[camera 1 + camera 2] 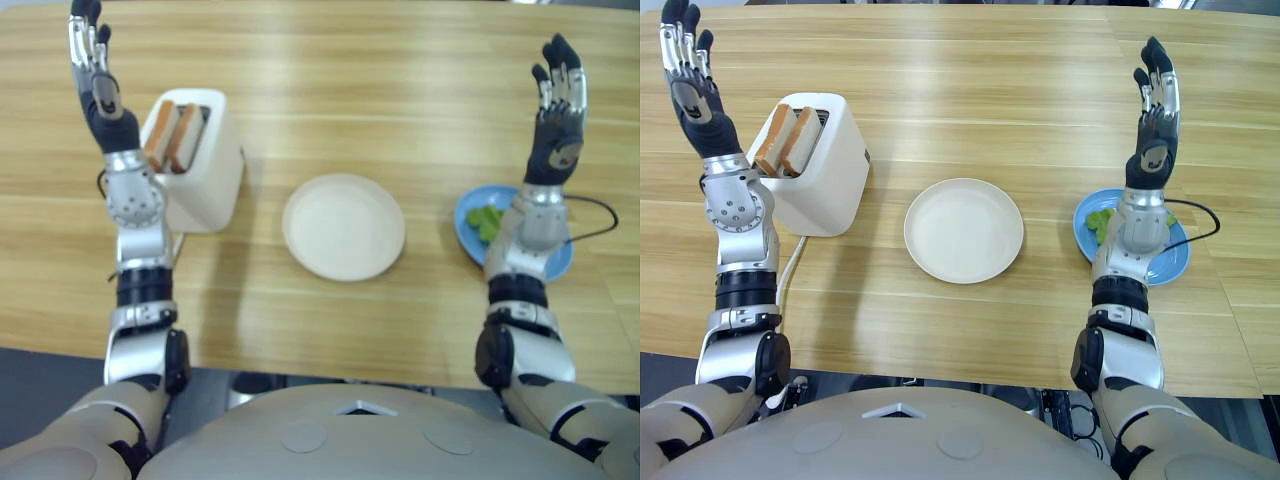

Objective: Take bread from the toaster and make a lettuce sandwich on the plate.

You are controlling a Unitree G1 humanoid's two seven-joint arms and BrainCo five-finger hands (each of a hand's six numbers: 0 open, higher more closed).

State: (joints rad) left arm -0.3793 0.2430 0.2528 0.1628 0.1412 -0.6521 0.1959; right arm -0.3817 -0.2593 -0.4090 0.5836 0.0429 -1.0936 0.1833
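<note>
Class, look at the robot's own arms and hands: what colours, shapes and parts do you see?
The left hand and right hand match: black palms and fingers with silver metal segments. Below each sits a rounded silver wrist housing, then silver forearm sections split by black bands, and black elbow joints.

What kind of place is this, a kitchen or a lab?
Probably a test setup staged as a breakfast table: a wooden table with a toaster holding bread, a cream plate and lettuce on a blue dish.

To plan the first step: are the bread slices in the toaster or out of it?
In. Two bread slices stand in the slots of the white toaster, their tops sticking out; none lies on the cream plate.
</note>
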